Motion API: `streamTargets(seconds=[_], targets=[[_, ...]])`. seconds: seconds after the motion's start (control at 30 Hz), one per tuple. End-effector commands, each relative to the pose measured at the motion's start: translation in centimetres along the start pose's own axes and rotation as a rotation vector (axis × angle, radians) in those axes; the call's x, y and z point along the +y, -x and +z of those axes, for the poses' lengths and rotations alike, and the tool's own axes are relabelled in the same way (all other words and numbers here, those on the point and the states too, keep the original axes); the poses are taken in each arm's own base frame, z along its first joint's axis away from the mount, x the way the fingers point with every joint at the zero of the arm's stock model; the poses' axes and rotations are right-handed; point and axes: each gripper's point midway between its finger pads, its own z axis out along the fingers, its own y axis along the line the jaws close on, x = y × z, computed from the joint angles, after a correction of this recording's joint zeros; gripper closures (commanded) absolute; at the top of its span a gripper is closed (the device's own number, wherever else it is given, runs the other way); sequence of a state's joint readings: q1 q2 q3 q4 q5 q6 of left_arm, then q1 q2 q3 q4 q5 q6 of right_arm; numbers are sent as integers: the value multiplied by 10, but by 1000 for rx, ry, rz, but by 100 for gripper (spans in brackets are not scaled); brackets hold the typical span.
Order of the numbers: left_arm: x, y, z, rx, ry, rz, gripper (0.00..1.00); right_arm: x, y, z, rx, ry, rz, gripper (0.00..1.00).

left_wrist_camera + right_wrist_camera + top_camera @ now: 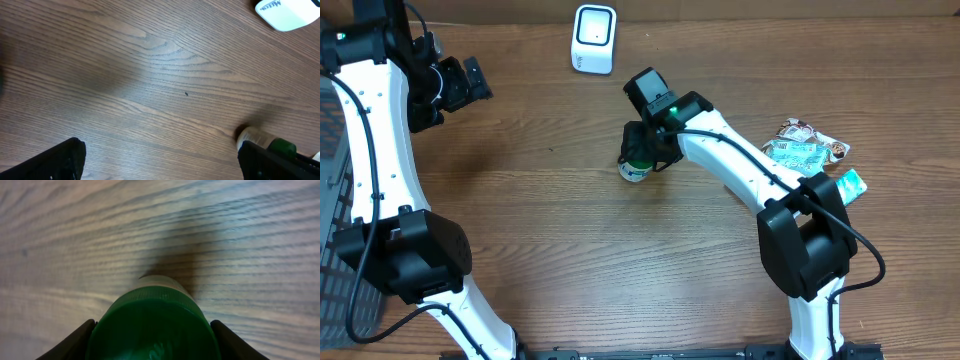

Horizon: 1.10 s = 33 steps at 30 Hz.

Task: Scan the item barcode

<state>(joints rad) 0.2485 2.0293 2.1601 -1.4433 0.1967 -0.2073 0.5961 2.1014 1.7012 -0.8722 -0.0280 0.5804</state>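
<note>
The item is a small bottle (635, 169) with a green cap (155, 325) and a pale body, near the middle of the table. My right gripper (643, 148) is shut on it, a dark finger (75, 342) pressed against each side of the cap. The cap fills the lower half of the right wrist view and hides most of the rest of the bottle. No barcode shows in any view. The white scanner (593, 39) stands at the back of the table. My left gripper (461, 84) hangs open over bare wood at the far left, with nothing between its fingers (55, 160).
A snack packet (807, 147) and a teal packet (849, 184) lie at the right, beside the right arm. A grey crate (330, 200) stands at the left edge. The left wrist view catches the scanner (290, 11) and the bottle (251, 135).
</note>
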Motion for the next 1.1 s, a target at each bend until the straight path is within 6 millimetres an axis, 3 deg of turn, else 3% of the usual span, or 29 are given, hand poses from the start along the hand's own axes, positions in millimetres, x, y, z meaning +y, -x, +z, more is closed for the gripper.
streamTargets(seconds=[0.0,0.07,0.23,0.27,0.47,0.63,0.87,1.07], targets=[[-2,1,-2,-11,2,13,0,-2,17,-11,-133,-80,181,40],[-2,1,-2,-11,2,14,0,2,17,-11,-144,-77,192,35],[-3,1,-2,-11,2,14,0,12,23,-12,-171,-52,70,2],[-3,1,-2,-11,2,14,0,14,25,-13,-179,-47,22,0],[-2,1,-2,-11,2,14,0,28,50,-44,-249,-40,-362,0],[-3,1,-2,-11,2,14,0,28,48,-52,-238,-57,-549,0],[-3,1,-2,-11,2,14,0,23,19,-23,-100,-21,-525,2],[-2,1,-2,-11,2,14,0,11,5,-4,-34,-48,-215,11]])
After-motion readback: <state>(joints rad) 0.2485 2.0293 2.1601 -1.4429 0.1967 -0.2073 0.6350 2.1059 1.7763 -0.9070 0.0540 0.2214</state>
